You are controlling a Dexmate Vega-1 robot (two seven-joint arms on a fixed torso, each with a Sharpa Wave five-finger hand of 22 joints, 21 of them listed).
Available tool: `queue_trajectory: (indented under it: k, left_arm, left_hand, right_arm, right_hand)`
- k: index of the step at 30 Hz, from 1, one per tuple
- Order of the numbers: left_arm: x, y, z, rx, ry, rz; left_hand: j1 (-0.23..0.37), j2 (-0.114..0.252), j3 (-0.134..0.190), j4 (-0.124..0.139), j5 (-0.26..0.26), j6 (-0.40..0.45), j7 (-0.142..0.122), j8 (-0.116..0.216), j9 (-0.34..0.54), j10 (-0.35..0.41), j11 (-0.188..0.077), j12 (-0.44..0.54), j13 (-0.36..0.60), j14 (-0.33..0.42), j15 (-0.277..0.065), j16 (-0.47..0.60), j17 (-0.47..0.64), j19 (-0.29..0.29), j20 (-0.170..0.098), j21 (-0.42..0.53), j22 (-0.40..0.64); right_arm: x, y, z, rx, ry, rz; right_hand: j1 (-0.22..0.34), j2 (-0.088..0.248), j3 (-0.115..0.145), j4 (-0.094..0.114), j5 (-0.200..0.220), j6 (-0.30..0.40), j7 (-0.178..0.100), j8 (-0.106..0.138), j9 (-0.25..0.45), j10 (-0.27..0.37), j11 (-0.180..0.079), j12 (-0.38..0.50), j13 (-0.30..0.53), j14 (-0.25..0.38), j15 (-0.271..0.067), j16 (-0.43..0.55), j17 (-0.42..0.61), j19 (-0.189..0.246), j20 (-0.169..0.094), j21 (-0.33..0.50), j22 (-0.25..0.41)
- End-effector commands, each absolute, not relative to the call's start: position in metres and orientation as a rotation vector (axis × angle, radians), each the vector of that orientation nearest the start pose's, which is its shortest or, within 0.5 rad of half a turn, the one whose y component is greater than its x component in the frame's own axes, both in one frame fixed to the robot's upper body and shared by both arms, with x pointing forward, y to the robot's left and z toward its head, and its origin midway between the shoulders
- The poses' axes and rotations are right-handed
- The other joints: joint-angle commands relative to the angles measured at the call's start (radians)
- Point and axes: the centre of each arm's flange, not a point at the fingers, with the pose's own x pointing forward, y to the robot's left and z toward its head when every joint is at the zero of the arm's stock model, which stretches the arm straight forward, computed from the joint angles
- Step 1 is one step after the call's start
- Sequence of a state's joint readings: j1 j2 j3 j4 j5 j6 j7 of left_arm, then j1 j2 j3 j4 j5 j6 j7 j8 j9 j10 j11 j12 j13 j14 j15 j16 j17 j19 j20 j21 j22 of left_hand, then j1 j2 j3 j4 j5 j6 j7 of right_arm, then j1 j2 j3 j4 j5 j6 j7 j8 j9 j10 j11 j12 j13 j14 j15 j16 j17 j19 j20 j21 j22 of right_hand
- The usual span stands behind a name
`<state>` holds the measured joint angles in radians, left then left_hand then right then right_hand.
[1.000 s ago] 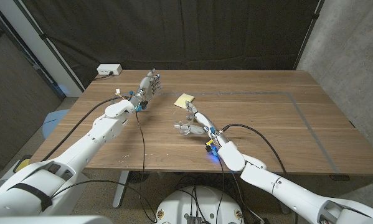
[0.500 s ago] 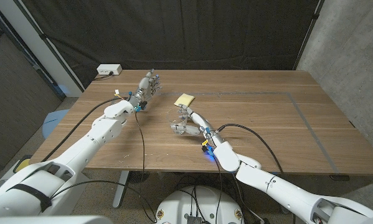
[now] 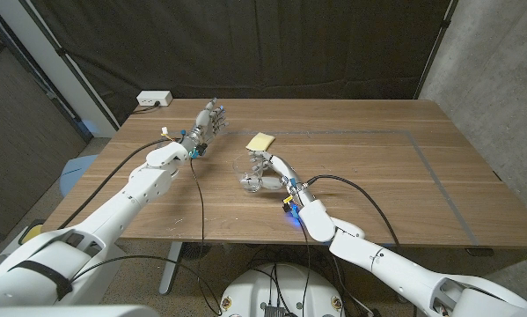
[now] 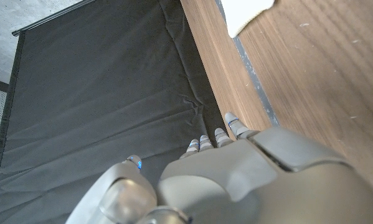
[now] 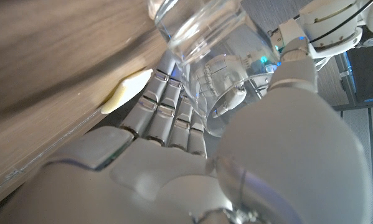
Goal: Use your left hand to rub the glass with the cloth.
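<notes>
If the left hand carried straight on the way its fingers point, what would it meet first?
Nothing on the table, it seems: the left hand points toward the black curtain beyond the far edge. The cloth lies off to its side. Depth is unclear.

Right hand (image 3: 261, 173) slid glass (image 3: 248, 172) leftward, nearer cloth (image 3: 260, 141).

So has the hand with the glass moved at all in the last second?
Yes. The right hand carried the glass leftward, and it now sits below and to the left of the yellow cloth.

Clear glossy glass (image 5: 202, 37), matt yellow cloth (image 3: 260, 141), grained wooden table (image 3: 377, 176), smooth plastic right hand (image 3: 261, 174)
</notes>
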<state>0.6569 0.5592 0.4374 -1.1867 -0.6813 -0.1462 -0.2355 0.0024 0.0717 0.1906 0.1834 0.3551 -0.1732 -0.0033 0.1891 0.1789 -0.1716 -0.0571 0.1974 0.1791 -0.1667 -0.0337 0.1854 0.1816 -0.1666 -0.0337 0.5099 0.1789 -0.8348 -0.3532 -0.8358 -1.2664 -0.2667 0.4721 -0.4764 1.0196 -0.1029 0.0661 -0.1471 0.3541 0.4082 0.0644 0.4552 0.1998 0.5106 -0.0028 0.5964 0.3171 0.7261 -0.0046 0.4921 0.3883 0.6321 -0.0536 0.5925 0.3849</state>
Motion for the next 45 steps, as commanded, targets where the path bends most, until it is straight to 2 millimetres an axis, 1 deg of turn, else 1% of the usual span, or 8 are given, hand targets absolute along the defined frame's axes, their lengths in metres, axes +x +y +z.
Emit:
queue_trajectory:
  k: [1, 10, 13, 19, 28, 36, 40, 45]
  left_arm:
    - [0.68, 0.29, 0.02, 0.093, -0.496, -0.375]
    - [0.68, 0.29, 0.027, 0.166, -0.505, -0.347]
    - [0.678, 0.292, 0.032, 0.241, -0.504, -0.311]
    - [0.67, 0.293, 0.049, 0.483, -0.497, -0.248]
    - [0.658, 0.289, 0.069, 0.764, -0.518, -0.138]
    - [0.65, 0.279, 0.083, 0.966, -0.552, -0.103]
    - [0.646, 0.272, 0.087, 1.046, -0.575, -0.072]
    - [0.641, 0.262, 0.093, 1.158, -0.596, -0.054]
  left_hand:
    - [0.003, 0.078, -0.009, 0.001, 0.007, -0.222, -0.005, 0.0, 0.004, -0.187, -0.001, 0.002, 0.002, -0.213, -0.018, 0.003, 0.002, -0.133, -0.036, -0.005, 0.005]
    - [0.032, 0.061, -0.011, -0.021, 0.007, -0.201, -0.023, 0.007, 0.004, -0.158, -0.012, 0.011, 0.002, -0.169, -0.027, 0.014, -0.001, -0.098, -0.032, -0.003, 0.002]
    - [0.125, 0.029, 0.0, -0.077, 0.003, -0.102, -0.067, 0.032, 0.004, -0.078, -0.035, 0.024, 0.002, -0.059, -0.015, 0.026, -0.002, -0.011, -0.009, 0.007, 0.001]
    - [0.346, -0.008, 0.039, -0.216, -0.057, 0.1, -0.106, 0.073, 0.005, 0.134, -0.052, 0.054, 0.007, 0.146, 0.017, 0.049, 0.005, 0.073, 0.052, 0.006, 0.008]
    - [0.54, -0.005, 0.089, -0.324, -0.125, 0.312, -0.093, 0.11, 0.007, 0.348, -0.059, 0.079, 0.014, 0.356, -0.041, 0.095, 0.031, 0.196, 0.063, 0.031, 0.011]
    - [0.617, -0.008, 0.107, -0.338, -0.144, 0.424, -0.093, 0.126, 0.006, 0.484, -0.061, 0.094, 0.018, 0.481, -0.085, 0.134, 0.051, 0.305, 0.029, 0.066, 0.013]
    - [0.64, -0.021, 0.107, -0.34, -0.144, 0.472, -0.092, 0.134, 0.006, 0.537, -0.054, 0.099, 0.02, 0.528, -0.089, 0.154, 0.059, 0.332, 0.036, 0.076, 0.014]
    - [0.66, -0.079, 0.086, -0.347, -0.132, 0.506, -0.103, 0.132, 0.006, 0.567, -0.068, 0.093, 0.021, 0.548, -0.094, 0.159, 0.064, 0.342, 0.054, 0.078, 0.015]
  right_arm:
    - [0.59, -0.055, -0.13, -0.515, -0.903, 0.239]
    - [0.596, -0.078, -0.121, -0.456, -0.898, 0.129]
    - [0.596, -0.086, -0.119, -0.447, -0.898, 0.099]
    - [0.597, -0.099, -0.114, -0.431, -0.903, 0.049]
    - [0.596, -0.11, -0.107, -0.425, -0.917, 0.007]
    - [0.594, -0.12, -0.105, -0.422, -0.922, -0.03]
    - [0.592, -0.124, -0.104, -0.419, -0.927, -0.047]
    - [0.59, -0.129, -0.103, -0.408, -0.93, -0.061]
  right_hand:
    - [0.158, 0.164, 0.005, 0.002, -0.008, 0.171, -0.151, 0.006, 0.002, 0.105, -0.082, 0.013, 0.008, 0.082, -0.234, 0.064, 0.14, 0.005, -0.014, 0.013, 0.005]
    - [0.175, 0.175, 0.011, 0.0, -0.015, 0.184, -0.146, 0.005, 0.002, 0.116, -0.079, 0.018, 0.013, 0.085, -0.234, 0.064, 0.148, 0.0, -0.027, 0.021, 0.006]
    - [0.178, 0.178, 0.012, 0.0, -0.017, 0.187, -0.146, 0.005, 0.001, 0.118, -0.078, 0.019, 0.015, 0.086, -0.234, 0.064, 0.15, -0.001, -0.03, 0.023, 0.006]
    - [0.183, 0.182, 0.013, 0.001, -0.023, 0.199, -0.146, 0.006, 0.001, 0.127, -0.077, 0.023, 0.018, 0.094, -0.235, 0.065, 0.155, -0.004, -0.033, 0.029, 0.006]
    - [0.189, 0.183, 0.013, 0.003, -0.033, 0.209, -0.149, 0.005, 0.001, 0.137, -0.077, 0.027, 0.023, 0.108, -0.235, 0.069, 0.164, -0.004, -0.049, 0.038, 0.006]
    - [0.193, 0.183, 0.011, 0.004, -0.041, 0.219, -0.15, 0.005, 0.001, 0.151, -0.082, 0.033, 0.027, 0.116, -0.235, 0.071, 0.172, -0.017, -0.069, 0.042, 0.006]
    - [0.194, 0.184, 0.011, 0.004, -0.043, 0.222, -0.15, 0.005, 0.001, 0.153, -0.081, 0.034, 0.029, 0.118, -0.235, 0.071, 0.174, -0.02, -0.07, 0.044, 0.006]
    - [0.195, 0.184, 0.01, 0.006, -0.048, 0.222, -0.151, 0.003, 0.002, 0.151, -0.079, 0.033, 0.031, 0.117, -0.234, 0.068, 0.177, -0.022, -0.07, 0.048, 0.005]
